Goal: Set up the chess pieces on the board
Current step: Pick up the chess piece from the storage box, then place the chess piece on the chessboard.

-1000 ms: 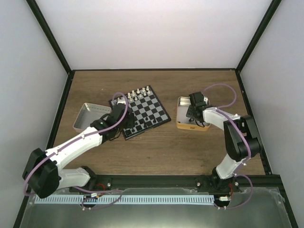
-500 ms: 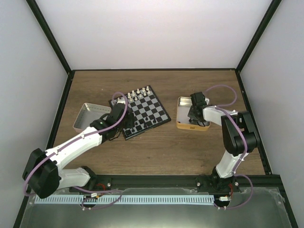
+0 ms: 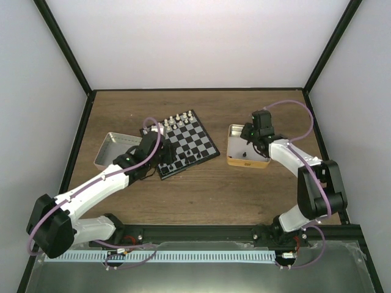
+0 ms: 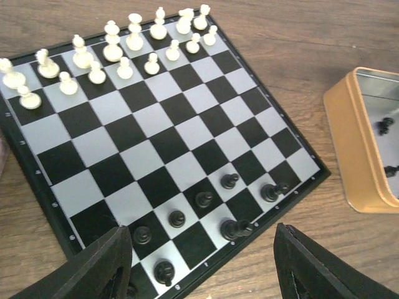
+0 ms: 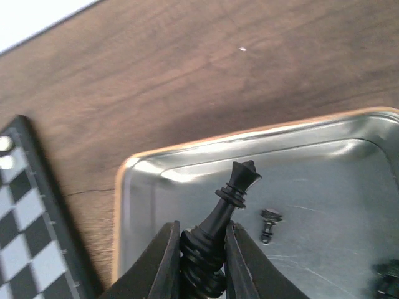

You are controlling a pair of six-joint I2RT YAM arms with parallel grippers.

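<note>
The board [image 3: 183,142] lies left of centre, with white pieces [image 4: 112,50] along its far rows and several black pieces [image 4: 204,199] near its near edge [image 4: 206,268]. My left gripper [image 4: 199,274] hangs open and empty over that near edge, above the black pieces. My right gripper [image 5: 202,249] is shut on a black queen [image 5: 227,212], held by its base above the orange-rimmed metal tin [image 3: 231,160]. A small black pawn [image 5: 270,223] lies in the tin [image 5: 312,156] beside the queen. More black pieces [image 4: 385,124] show in the tin in the left wrist view.
A second, empty metal tin [image 3: 112,148] sits left of the board, beside my left arm. Black frame rails run along the table's sides and back. The board's corner [image 5: 25,187] shows at the left of the right wrist view.
My right gripper has risen from inside the orange-rimmed tin and moved a little back, carrying the black queen. My left arm has barely moved.
</note>
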